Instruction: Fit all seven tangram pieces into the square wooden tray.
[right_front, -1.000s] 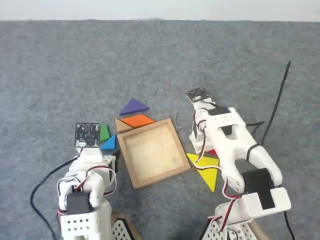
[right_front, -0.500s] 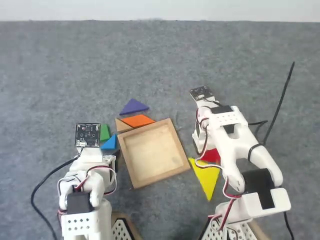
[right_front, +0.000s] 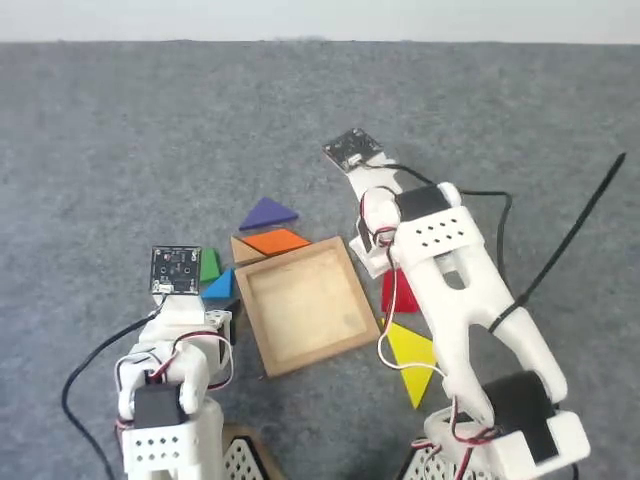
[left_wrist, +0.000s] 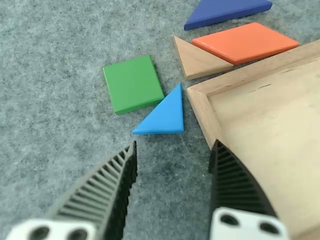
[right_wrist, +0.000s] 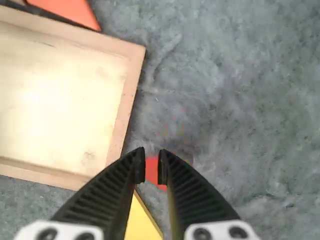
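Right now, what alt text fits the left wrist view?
The left gripper, open, hangs above grey felt just short of a blue triangle beside the corner of the wooden tray. Beyond lie a green square, a tan triangle, an orange parallelogram and a dark blue triangle, all outside the tray.

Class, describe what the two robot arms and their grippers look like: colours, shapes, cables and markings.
Both the left arm and right arm are white plastic shells with black motor blocks, looped with thin red and white wires. Black cables trail off. The left gripper and right gripper have black ribbed tapering fingers with white bases.
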